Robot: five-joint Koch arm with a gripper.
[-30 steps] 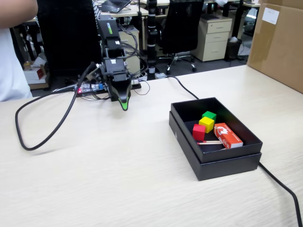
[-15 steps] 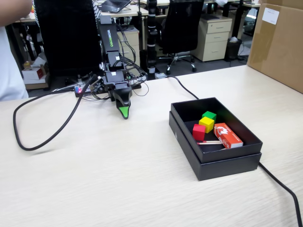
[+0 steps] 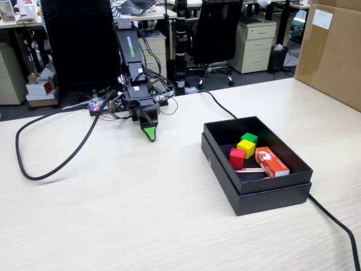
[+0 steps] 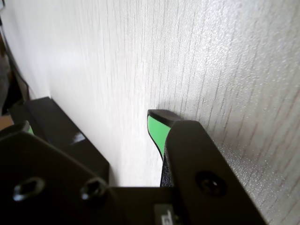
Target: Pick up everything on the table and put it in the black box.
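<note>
Fixed view, cubes (image 3: 246, 148) inside black box (image 3: 265, 197), claw (image 3: 149, 134) well apart

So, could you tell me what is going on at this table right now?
The sorting looks finished. The red cube, yellow cube and green cube all sit inside the black box, beside an orange-red matchbox. The arm is off to the left in the fixed view, its claw pointing down near the table, holding nothing.

Even, bright office light fills the fixed view, sharp throughout, with soft shadows beside the black box (image 3: 265, 195). In the wrist view the bench (image 4: 225, 56) is washed out by glare at upper right; the near dark housing is blurred.
</note>
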